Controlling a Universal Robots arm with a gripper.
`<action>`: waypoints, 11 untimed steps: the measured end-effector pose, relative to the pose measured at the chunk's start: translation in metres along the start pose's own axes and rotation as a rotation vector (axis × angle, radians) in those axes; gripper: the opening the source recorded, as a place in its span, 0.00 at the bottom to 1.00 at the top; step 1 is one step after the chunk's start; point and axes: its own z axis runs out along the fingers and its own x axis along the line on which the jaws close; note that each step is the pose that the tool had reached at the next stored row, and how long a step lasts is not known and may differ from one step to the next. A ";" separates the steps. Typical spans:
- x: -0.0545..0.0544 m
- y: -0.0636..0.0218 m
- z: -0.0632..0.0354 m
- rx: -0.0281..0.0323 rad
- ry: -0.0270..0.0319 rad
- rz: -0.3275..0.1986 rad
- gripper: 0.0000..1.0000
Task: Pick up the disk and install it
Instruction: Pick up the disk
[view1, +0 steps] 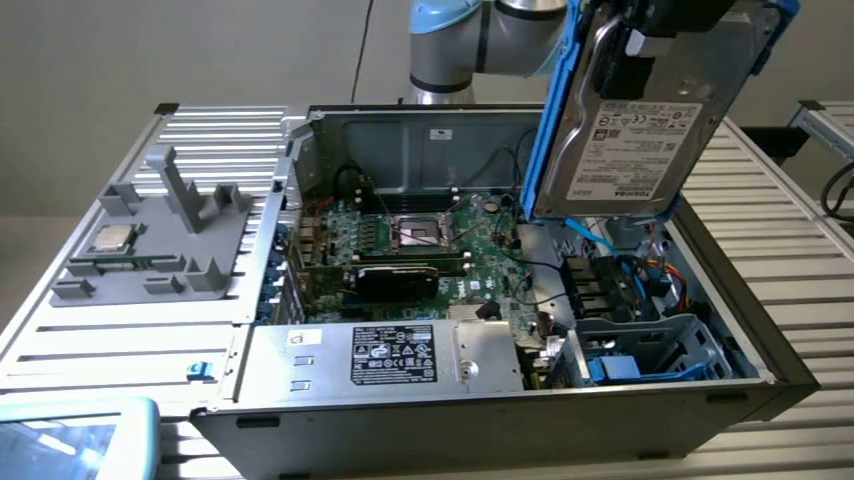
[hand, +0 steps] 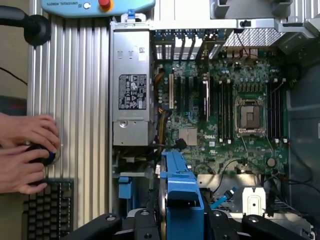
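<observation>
Pickup is complete: the jaws of the gripper (hand: 182, 225) clamp the disk (view1: 627, 140) on edge, upper right of the exterior view, above the open computer case (view1: 467, 430); installation is not yet done.

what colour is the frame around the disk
Bright blue; the carrier around the silver-grey disk shows best in the exterior view.

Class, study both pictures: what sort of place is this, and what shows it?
Probably a robotics lab or test bench for computer assembly: a robot arm holds a disk over an open computer case on a slatted metal table; a person's hands rest by a keyboard.
</observation>
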 end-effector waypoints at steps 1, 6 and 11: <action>0.003 -0.0026 -0.0001 -0.0001 0.0000 0.000 0.37; 0.017 -0.0159 -0.0006 -0.0007 -0.0001 0.000 0.37; 0.029 -0.0310 -0.0010 -0.0013 0.0000 0.000 0.37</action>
